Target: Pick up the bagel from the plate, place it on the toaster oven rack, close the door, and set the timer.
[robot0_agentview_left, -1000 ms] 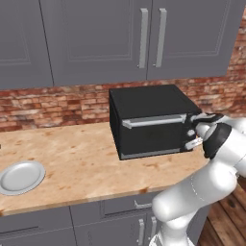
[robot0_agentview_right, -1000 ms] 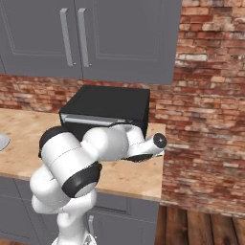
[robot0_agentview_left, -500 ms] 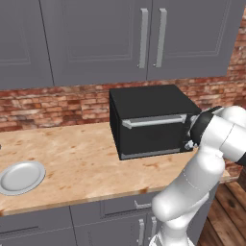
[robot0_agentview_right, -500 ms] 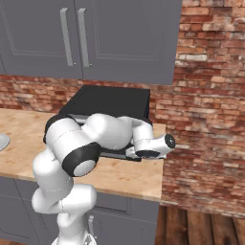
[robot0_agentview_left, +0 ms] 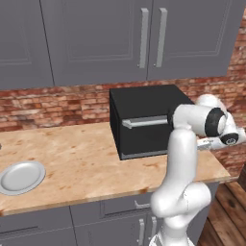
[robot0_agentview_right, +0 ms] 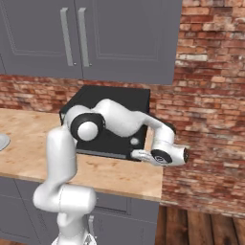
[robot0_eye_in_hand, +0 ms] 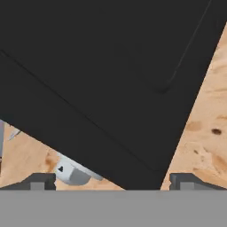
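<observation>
item: tool (robot0_eye_in_hand: 111,179), fingers spread wide, empty, at the toaster oven (robot0_agentview_left: 144,122)'s right end near a grey knob (robot0_eye_in_hand: 71,172). door (robot0_agentview_left: 149,134) shut, long axis along the surface (robot0_agentview_left: 77,163). plate (robot0_agentview_left: 21,177) lies well apart toward 9 o'clock; bagel not discernible on it.

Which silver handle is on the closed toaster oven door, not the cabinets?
The horizontal silver bar handle across the top of the black door. The cabinet handles are vertical, up on the grey wall cabinet doors.
</observation>
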{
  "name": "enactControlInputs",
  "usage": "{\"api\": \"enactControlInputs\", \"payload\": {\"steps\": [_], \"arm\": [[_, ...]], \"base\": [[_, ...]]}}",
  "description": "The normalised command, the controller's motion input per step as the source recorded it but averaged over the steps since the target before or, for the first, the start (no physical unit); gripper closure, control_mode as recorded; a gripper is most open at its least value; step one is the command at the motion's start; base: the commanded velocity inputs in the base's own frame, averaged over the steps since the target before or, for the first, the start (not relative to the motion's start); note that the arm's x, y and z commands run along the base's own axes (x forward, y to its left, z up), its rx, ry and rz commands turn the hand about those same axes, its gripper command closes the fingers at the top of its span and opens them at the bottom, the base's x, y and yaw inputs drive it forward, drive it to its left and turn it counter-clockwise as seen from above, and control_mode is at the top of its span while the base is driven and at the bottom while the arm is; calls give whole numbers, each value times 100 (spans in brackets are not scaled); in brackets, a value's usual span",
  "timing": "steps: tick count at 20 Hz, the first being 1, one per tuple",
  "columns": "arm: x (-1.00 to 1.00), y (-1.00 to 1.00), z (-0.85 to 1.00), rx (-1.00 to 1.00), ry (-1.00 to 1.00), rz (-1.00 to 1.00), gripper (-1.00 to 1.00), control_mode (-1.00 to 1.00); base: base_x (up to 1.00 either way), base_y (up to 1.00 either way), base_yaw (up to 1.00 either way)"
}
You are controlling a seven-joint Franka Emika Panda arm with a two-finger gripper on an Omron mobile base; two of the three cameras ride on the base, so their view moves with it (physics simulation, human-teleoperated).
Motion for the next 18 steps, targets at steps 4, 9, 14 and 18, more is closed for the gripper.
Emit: {"api": "enactControlInputs", "payload": {"steps": [4,9,14,18], "arm": [[-38,-36,2,-31,-21,-33,-100,-100],[-30,-23,39,-41,-18,-40,-100,-100],[-64,-2,77,-51,-28,-47,-100,-100],[-83,4,92,-54,-35,-43,-100,-100]], "base": [[0,0,0],[0,0,0],[0,0,0],[0,0,0]]}}
